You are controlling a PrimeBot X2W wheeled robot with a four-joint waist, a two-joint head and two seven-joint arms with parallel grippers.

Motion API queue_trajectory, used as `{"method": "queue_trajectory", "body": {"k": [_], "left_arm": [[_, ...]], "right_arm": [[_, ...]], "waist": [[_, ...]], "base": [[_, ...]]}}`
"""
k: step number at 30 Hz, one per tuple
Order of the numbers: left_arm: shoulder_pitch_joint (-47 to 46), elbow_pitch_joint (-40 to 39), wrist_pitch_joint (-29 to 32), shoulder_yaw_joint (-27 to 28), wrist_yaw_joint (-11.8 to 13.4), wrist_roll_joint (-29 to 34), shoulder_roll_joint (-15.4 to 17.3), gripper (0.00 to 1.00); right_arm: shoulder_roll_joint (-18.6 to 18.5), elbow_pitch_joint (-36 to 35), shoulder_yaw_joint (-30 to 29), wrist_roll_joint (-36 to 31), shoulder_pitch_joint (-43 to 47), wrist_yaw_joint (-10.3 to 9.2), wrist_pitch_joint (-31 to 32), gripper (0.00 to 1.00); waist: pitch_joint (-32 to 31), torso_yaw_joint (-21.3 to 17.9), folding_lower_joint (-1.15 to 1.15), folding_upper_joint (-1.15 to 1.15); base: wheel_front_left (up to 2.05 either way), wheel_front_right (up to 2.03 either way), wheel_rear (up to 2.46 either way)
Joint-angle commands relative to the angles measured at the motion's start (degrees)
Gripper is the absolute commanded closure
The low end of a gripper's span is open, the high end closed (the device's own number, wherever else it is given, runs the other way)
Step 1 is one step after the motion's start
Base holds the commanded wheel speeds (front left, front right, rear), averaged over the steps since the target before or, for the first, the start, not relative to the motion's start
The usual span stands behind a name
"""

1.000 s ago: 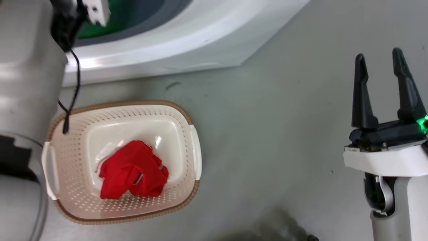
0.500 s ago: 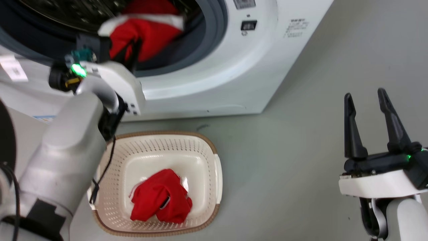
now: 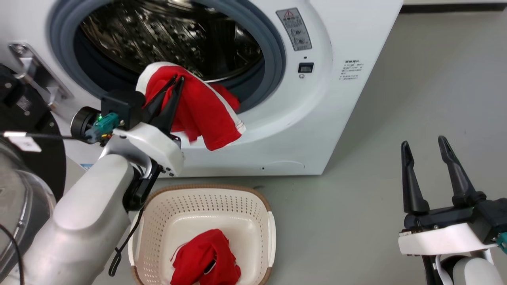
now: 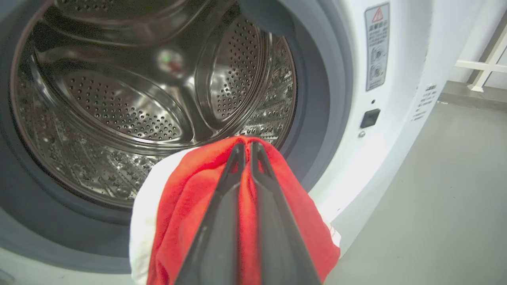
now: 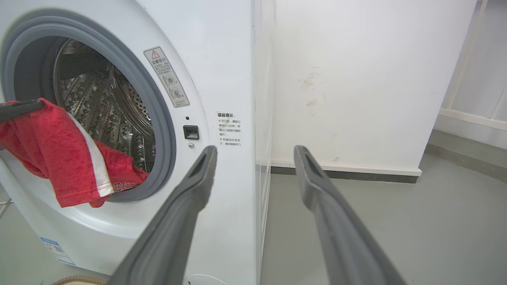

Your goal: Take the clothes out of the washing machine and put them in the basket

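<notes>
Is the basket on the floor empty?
No, a crumpled red garment lies inside the basket, as the head view shows.

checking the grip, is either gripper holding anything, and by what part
Left gripper is shut on a red garment, pinching a bunched fold at its top; right gripper is open, empty.

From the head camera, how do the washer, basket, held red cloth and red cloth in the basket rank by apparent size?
1. washer
2. basket
3. held cloth
4. basket's cloth, though the frame's edge crops it, so 3 and 4 are unsure.
</notes>
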Motion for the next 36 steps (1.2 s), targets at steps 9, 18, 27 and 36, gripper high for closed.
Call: {"method": "queue_trajectory", "body": {"k": [9, 18, 27, 36], "left_arm": [[6.3, -21.3, 3.2, 1.8, 7.4, 1.3, 7.1, 1.0], [9.0, -34.9, 6.2, 3.0, 12.3, 2.6, 11.5, 1.0], [12.1, -42.2, 7.7, 3.7, 15.4, 3.1, 14.5, 1.0], [17.4, -41.8, 7.1, 2.1, 16.9, 1.8, 14.1, 1.0]], "right_arm": [[0.0, 0.4, 0.2, -0.1, 2.7, -0.04, -0.1, 0.0], [0.0, 0.6, 0.1, 0.2, 3.4, -0.04, -0.1, 0.0], [0.0, 0.6, 0.3, 0.4, 4.3, -0.04, -0.1, 0.0], [0.0, 0.0, 0.4, 0.2, 3.0, -0.04, -0.1, 0.0]], "waist": [[-4.5, 0.5, 0.01, 0.0], [-5.9, 0.7, 0.01, 0.0], [-7.0, 0.7, 0.01, 0.0], [-5.4, 0.2, 0.01, 0.0]], "base": [[0.0, 0.0, 0.0], [0.0, 0.0, 0.0], [0.0, 0.0, 0.0], [0.0, 0.0, 0.0]]}}
